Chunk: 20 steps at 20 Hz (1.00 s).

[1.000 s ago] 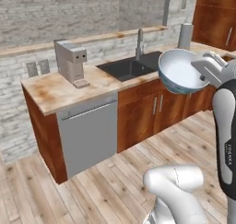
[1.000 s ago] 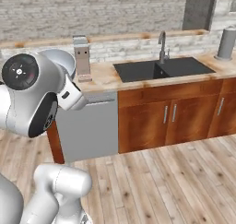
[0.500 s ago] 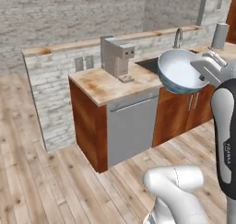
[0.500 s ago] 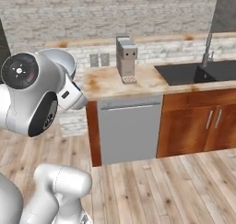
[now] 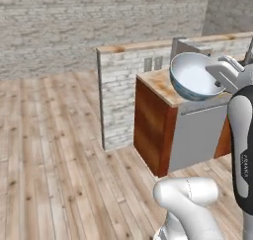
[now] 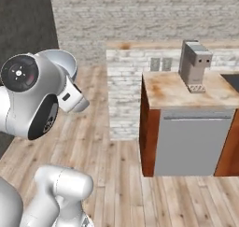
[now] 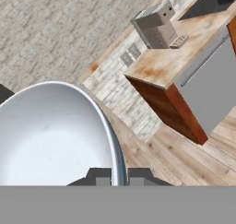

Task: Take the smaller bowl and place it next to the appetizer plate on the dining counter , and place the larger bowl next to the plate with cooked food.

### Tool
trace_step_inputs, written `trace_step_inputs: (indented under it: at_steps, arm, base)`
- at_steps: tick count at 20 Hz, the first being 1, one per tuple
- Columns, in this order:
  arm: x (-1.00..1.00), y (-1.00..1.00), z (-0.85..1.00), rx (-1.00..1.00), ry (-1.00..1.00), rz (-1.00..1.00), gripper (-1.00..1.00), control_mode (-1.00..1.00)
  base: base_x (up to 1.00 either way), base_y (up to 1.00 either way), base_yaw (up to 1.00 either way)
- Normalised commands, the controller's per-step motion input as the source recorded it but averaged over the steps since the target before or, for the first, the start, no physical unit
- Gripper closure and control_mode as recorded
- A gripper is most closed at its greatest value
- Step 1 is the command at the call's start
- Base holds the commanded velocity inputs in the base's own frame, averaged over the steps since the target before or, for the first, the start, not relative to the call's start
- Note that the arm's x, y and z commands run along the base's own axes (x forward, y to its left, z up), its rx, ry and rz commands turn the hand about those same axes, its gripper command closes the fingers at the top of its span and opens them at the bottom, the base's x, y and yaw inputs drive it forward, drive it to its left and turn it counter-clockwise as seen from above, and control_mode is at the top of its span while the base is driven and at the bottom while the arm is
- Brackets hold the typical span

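Fingers (image 7: 119, 176) clamp the smaller bowl's (image 5: 195, 77) rim, seemingly, above wood floor (image 5: 49, 150) beside worktop (image 6: 186, 89).

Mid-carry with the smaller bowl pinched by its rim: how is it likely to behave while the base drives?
The smaller bowl looks rigid and glazed, so probably slippery. The gripper pinches only its thin rim, so it may pivot or slip under jolts. Held high over the wood floor, it would likely break if dropped.

One bowl (image 5: 193, 77), one coffee machine (image 6: 195, 65)
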Motion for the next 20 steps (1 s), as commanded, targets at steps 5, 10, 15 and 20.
trace_step_inputs:
  at_steps: [5, 10, 15, 20]
  arm:
    - [0.00, 0.00, 0.00, 0.00, 0.00, 0.00, 1.00, 1.00]
    - [0.00, 0.00, 0.00, 0.00, 0.00, 0.00, 1.00, 1.00]
    - [0.00, 0.00, 0.00, 0.00, 0.00, 0.00, 1.00, 1.00]
    - [0.00, 0.00, 0.00, 0.00, 0.00, 0.00, 1.00, 1.00]
  base:
    - [0.75, 0.97, 0.18]
    - [1.00, 0.80, 0.00]
    - [1.00, 0.87, -0.04]
    - [0.99, 0.68, -0.18]
